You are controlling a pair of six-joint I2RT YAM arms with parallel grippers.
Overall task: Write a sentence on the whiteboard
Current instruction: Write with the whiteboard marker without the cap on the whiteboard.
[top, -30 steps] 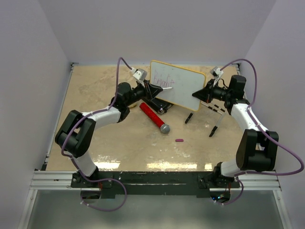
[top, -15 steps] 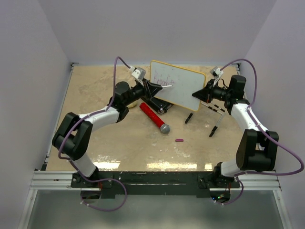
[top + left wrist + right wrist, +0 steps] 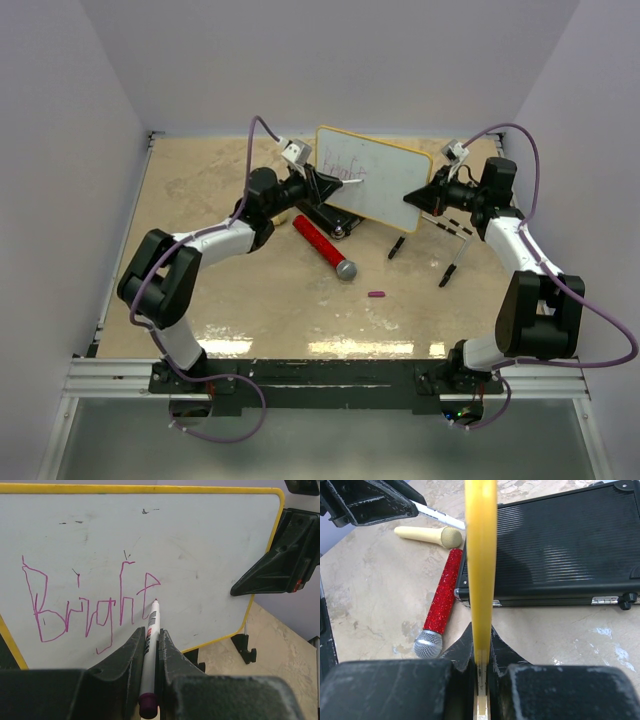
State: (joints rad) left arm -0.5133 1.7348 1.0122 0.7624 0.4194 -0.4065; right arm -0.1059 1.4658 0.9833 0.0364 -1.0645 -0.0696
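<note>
the whiteboard [image 3: 375, 183] stands tilted up in the upper middle of the top view, over the far part of the table [image 3: 250, 300]. i cannot tell whether its lower edge rests on anything. the right gripper [image 3: 481, 635] is clenched on the board's yellow rim, which runs straight up the centre of the right wrist view between the two fingers. the left gripper [image 3: 149, 639] is clamped around a white marker [image 3: 151, 617], whose tip touches the board near the centre of the left wrist view.

the sentence [image 3: 90, 607] is only begun, as i read it. one magenta word, "bright", sits in the lower left of the left wrist view, shaky but legible. the marker tip rests right at its last letter, the t, which looks complete or very nearly so. the white surface to the right of the word and above it carries only a few faint dark specks, so no further words are written there.

both grips are in place and the first word is down; the remaining words are left. i judge the task well short of halfway, though nothing shows how long the sentence is meant to be. a small purple piece [image 3: 376, 294], probably the marker's cap, lies on the table in the lower middle of the top view, near a red glitter microphone [image 3: 325, 247].
</note>
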